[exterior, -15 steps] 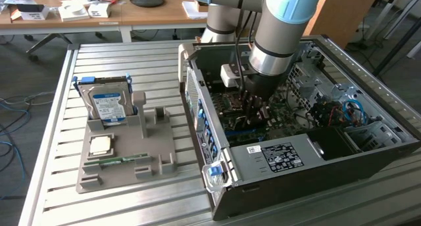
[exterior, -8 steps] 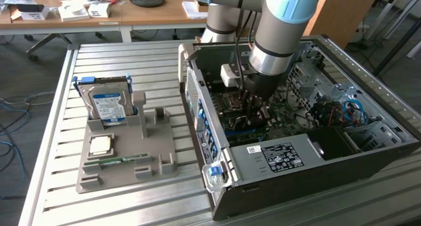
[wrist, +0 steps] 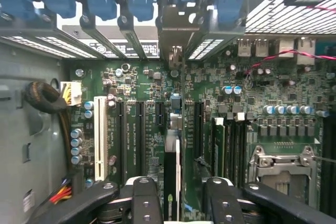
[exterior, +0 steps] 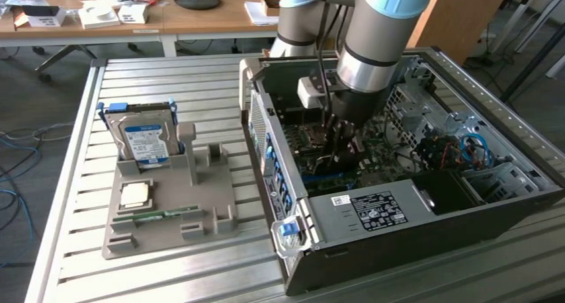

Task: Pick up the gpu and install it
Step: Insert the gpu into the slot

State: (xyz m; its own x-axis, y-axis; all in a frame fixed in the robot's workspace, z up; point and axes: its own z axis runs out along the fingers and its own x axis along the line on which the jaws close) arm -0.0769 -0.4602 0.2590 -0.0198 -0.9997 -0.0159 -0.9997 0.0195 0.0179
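Observation:
The gpu [wrist: 171, 166] stands edge-on in a slot of the green motherboard [wrist: 142, 82], and its silver bracket [wrist: 176, 32] lies against the case's rear slot openings. My gripper [wrist: 181, 187] straddles the card. Its two black fingers [wrist: 144, 200] stand open, with a gap on each side of the card, touching nothing. In the exterior view the gripper [exterior: 340, 147] reaches down into the open computer case [exterior: 397, 217], over the motherboard's middle, and the arm hides most of the card there.
In the exterior view's left, a grey holder [exterior: 168, 230] on the slatted table carries a silver hard drive [exterior: 145, 141], a processor [exterior: 135, 195] and a green memory stick [exterior: 163, 214]. Cables [exterior: 454, 151], drive cages and case walls crowd around the gripper.

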